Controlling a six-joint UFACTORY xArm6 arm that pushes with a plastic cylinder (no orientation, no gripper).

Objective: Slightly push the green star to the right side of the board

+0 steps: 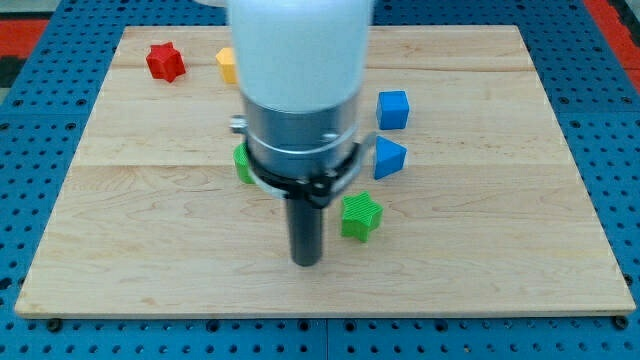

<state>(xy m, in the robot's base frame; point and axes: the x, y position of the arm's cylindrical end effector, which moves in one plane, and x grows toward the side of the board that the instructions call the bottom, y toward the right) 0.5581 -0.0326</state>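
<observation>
The green star lies on the wooden board, a little below the middle. My tip rests on the board just left of the star and slightly below it, a small gap apart. The arm's white and grey body hangs over the middle of the board and hides what is under it.
A second green block peeks out at the arm's left, shape hidden. A blue cube and a blue block lie above the star. A red star and a yellow block sit at the top left.
</observation>
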